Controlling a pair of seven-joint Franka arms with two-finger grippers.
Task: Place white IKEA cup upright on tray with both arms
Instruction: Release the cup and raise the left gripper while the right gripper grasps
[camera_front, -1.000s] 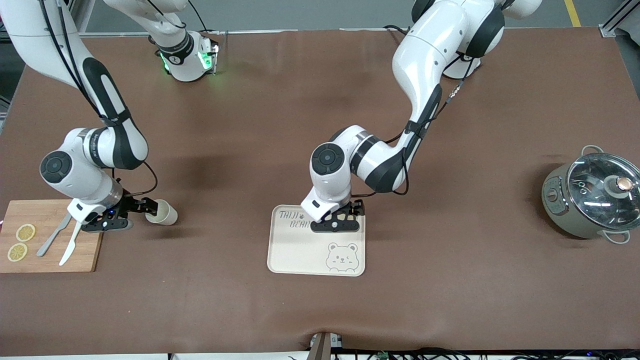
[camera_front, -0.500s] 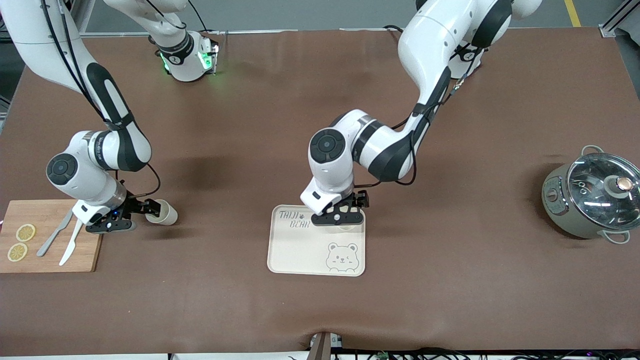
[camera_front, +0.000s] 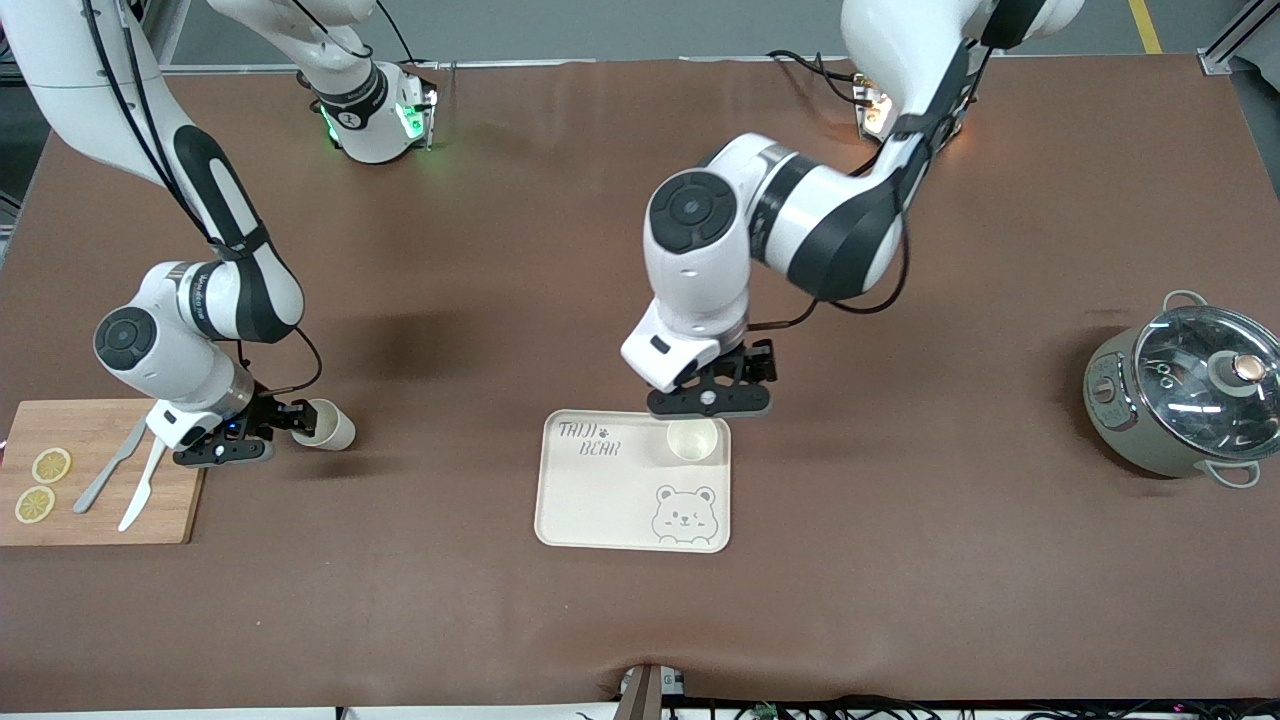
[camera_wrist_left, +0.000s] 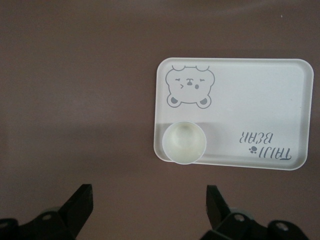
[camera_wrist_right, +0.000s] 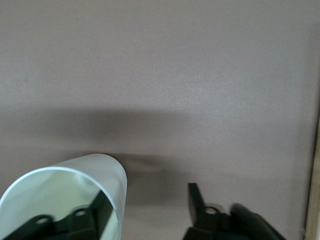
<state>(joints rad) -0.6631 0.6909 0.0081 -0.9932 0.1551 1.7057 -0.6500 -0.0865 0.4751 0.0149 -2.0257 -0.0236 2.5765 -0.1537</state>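
The front view is bright and even, lit from above. Soft shadows lie on the brown table (camera_front: 480, 620) under both arms. There is glare on the glass lid of the pot (camera_front: 1195, 395) at 3 o'clock. The wrist views are dimmer and slightly hazy. In the right wrist view, the near cup (camera_wrist_right: 75, 195) and fingers (camera_wrist_right: 200, 210) are out of focus.

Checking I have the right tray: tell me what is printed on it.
A grey bear face and "TAIJI BEAR" lettering on the cream tray; left wrist view.

The tray (camera_front: 600, 500) reads "TAIJI BEAR" beside what seems a small paw mark.
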